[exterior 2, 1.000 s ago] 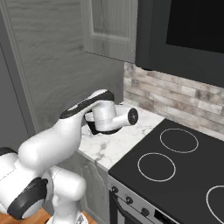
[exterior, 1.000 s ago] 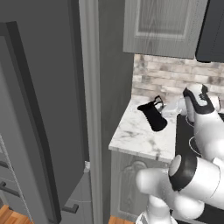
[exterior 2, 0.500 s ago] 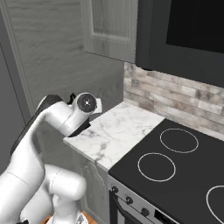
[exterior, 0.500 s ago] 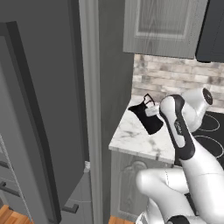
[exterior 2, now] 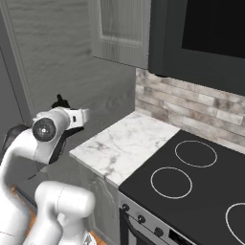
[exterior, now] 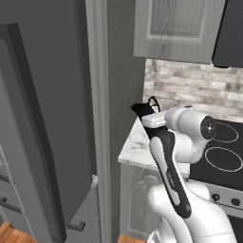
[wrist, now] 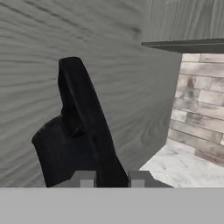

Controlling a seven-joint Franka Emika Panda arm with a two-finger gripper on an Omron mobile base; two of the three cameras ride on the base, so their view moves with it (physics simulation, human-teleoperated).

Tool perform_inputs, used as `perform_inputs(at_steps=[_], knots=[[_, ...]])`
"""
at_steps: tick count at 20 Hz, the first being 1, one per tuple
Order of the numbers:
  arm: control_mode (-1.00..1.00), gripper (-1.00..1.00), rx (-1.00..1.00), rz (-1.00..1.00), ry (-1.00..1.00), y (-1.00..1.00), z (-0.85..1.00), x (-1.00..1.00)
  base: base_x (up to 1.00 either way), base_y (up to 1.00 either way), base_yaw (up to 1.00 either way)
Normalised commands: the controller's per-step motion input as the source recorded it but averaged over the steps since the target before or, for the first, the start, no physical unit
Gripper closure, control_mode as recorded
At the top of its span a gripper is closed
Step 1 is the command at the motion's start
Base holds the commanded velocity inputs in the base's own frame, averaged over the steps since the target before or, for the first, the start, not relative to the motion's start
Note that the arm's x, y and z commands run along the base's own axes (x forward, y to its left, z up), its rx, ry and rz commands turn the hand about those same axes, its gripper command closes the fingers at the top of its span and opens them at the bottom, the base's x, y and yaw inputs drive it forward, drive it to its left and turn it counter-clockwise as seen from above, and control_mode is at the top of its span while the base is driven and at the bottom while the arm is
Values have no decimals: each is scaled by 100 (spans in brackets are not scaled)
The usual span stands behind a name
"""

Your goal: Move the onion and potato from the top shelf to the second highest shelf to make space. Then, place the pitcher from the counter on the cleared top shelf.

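Now that pitcher (wrist: pixel 83 131) has lifted off bench (exterior 2: pixel 129 143), pincer (wrist: pixel 111 177) clamped on handle, swinging to 9 o'clock, fridge-bound.

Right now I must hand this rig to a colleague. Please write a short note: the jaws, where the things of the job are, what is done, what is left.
Gripper: jaws shut on the handle of the pitcher.
Pitcher: lifted clear of the counter, carried at its left end beside the grey fridge side panel; it hangs from the hand in the left base view too.
Onion, potato and both shelves: out of sight from here, so I cannot confirm that the top shelf was cleared.
Done: pitcher picked up.
Left: check the top shelf, then bring the pitcher round into the fridge and set it there.
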Motion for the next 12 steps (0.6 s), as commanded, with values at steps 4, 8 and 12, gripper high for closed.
perform_inputs(at_steps=[4, 8, 12], knots=[[-100, 100, 1, -17, -53, 28, 38, -47, 0, 0, 0], [-100, 100, 4, -15, -45, 20, 45, -64, 0, 0, 0], [-100, 100, 8, -12, -36, 18, 51, -74, 0, 0, 0]])
